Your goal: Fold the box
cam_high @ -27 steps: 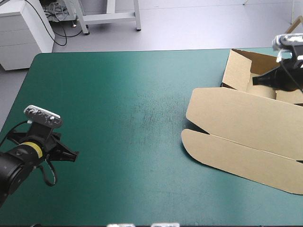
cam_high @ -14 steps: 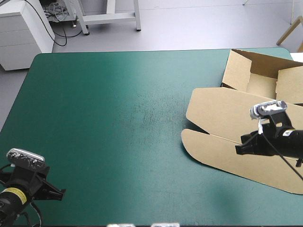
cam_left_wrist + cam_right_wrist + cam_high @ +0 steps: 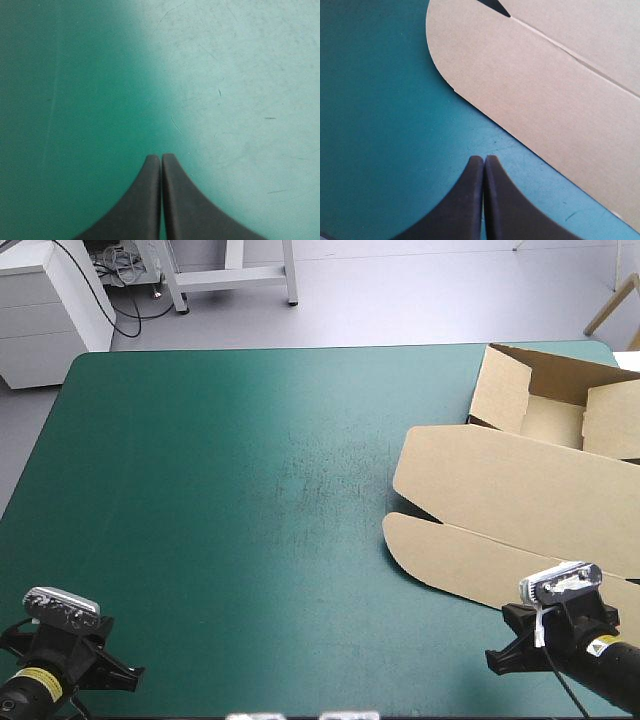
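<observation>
I see the bench (image 3: 60, 490), its teal-green cover (image 3: 180, 410) lying smooth out to the rounded far corners. Faint pale scuffs (image 3: 305, 480) mark the cover near its middle, and fine scratches (image 3: 175, 125) show close up.

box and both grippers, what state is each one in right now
box: open tray with walls raised at the table's far right, lid flat on the teal-green cover, nothing holding it
left gripper: shut, empty, over bare cover near the table's near left corner
right gripper: shut, empty, over the cover just short of the lid's rounded near edge
</observation>
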`<state>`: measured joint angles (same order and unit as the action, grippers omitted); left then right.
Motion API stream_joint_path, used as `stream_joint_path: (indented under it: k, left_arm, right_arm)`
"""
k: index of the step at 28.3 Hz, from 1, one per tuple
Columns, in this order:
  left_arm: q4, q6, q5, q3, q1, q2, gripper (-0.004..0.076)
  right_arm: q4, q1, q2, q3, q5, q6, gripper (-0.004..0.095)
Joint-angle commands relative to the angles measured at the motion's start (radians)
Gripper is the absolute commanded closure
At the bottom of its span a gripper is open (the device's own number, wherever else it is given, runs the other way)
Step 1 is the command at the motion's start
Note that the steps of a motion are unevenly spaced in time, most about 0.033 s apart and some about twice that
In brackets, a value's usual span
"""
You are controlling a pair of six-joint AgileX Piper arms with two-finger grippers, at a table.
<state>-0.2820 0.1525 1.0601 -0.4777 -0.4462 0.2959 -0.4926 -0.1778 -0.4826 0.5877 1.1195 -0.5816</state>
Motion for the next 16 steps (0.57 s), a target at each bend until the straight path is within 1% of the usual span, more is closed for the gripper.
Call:
stream_joint_path:
  k: [1, 5, 9, 16]
  left_arm:
    - [-0.011, 0.003, -0.046, -0.022, -0.001, 0.009, 0.0734]
    - [-0.015, 0.003, -0.019, -0.022, -0.001, 0.009, 0.0734]
    - [-0.015, 0.003, 0.038, -0.022, -0.001, 0.009, 0.0734]
    - [-0.015, 0.003, 0.038, -0.022, -0.001, 0.009, 0.0734]
  right_arm:
    - [-0.036, -0.001, 0.028, -0.01, -0.066, 0.004, 0.0927]
    - [-0.031, -0.001, 0.042, -0.01, -0.068, 0.009, 0.0927]
    - [-0.006, -0.001, 0.042, -0.01, -0.069, 0.015, 0.0927]
    - [0.004, -0.001, 0.042, -0.01, -0.069, 0.015, 0.0927]
